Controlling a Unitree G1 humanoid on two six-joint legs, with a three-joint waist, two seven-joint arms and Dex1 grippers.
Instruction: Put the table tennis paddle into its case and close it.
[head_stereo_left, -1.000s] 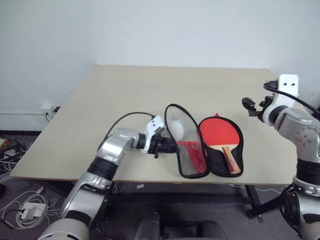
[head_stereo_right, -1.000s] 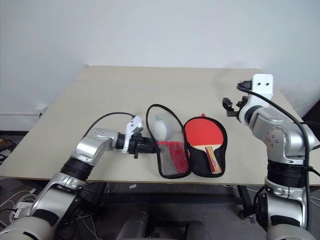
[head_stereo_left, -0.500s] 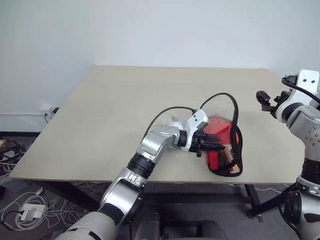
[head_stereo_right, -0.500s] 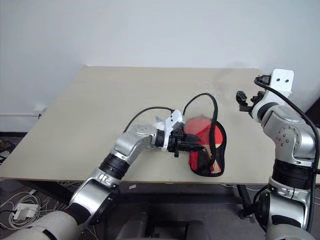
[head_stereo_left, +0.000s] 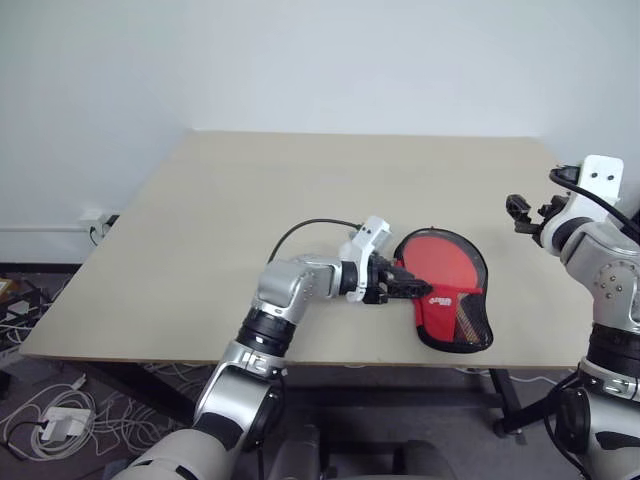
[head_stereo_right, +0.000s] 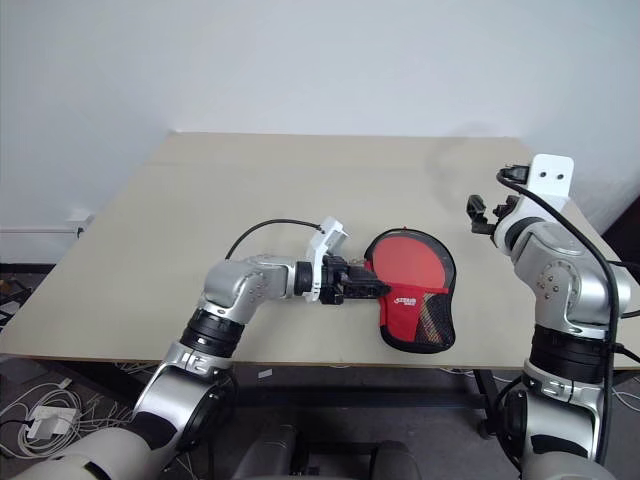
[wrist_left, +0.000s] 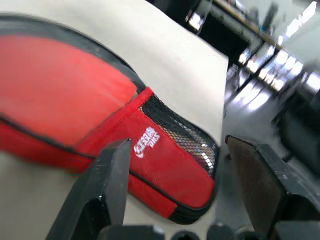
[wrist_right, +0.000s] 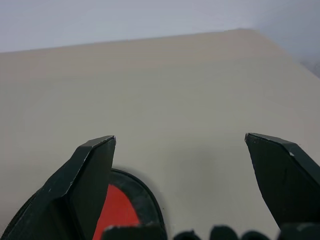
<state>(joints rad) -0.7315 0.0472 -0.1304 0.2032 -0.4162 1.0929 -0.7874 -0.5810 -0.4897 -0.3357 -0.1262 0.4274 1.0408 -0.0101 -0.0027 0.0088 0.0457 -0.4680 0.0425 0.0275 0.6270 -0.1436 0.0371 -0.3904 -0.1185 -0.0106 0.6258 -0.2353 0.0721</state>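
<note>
The case (head_stereo_left: 448, 300) lay folded shut near the front edge of the tabletop (head_stereo_left: 250, 200), at about 4 o'clock from the tabletop's middle. Its clear and red outside with the black mesh panel and the small white logo faced up. The table tennis paddle was inside, its red face visible through the clear part of the cover. The left gripper (head_stereo_left: 408, 287) was at the 9 o'clock side of the case, pointing at it, its jaws apart with nothing between them. Farther back, at about 2 o'clock from the case, the right gripper (head_stereo_left: 522, 212) hung above the tabletop, jaws wide apart and empty.
</note>
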